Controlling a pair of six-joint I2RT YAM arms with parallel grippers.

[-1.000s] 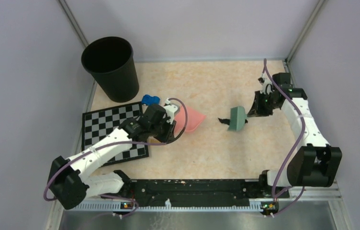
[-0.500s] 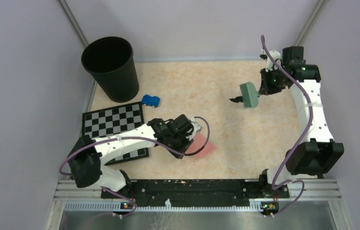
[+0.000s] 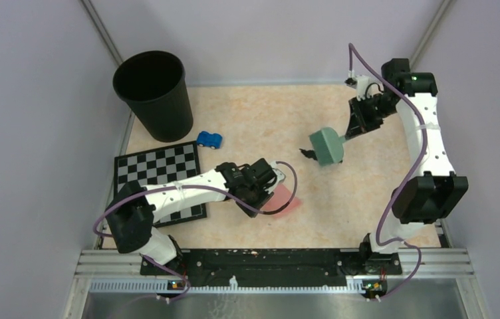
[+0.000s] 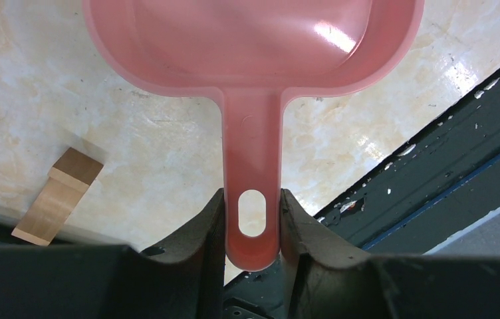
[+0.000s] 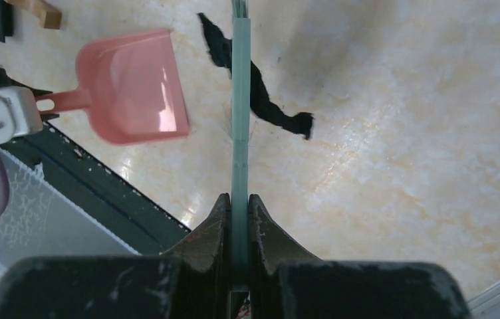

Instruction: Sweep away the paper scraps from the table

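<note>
On the near middle of the table (image 3: 267,113) rests a pink dustpan (image 3: 285,199), and my left gripper (image 3: 270,187) is shut on its handle (image 4: 252,166), a finger on each side by the hanging hole. My right gripper (image 3: 352,131) is shut on the thin handle of a green brush (image 3: 327,146), held over the table's right half. A jagged black paper scrap (image 5: 260,93) shows at the brush's head (image 5: 239,80); I cannot tell whether it lies on the table or clings to the brush. In the right wrist view the dustpan (image 5: 134,83) lies left of the brush.
A black bin (image 3: 153,93) stands at the far left corner, with a small blue toy car (image 3: 209,139) in front of it. The chequered board (image 3: 157,176) lies under my left arm. A small wooden piece (image 4: 58,196) lies by the dustpan. A black rail (image 3: 260,258) runs along the near edge.
My left arm carried the dustpan from beside the chequered board to the near middle of the table. The right arm lifted the brush toward the back, then swung it left; the black bit stayed beside it.
</note>
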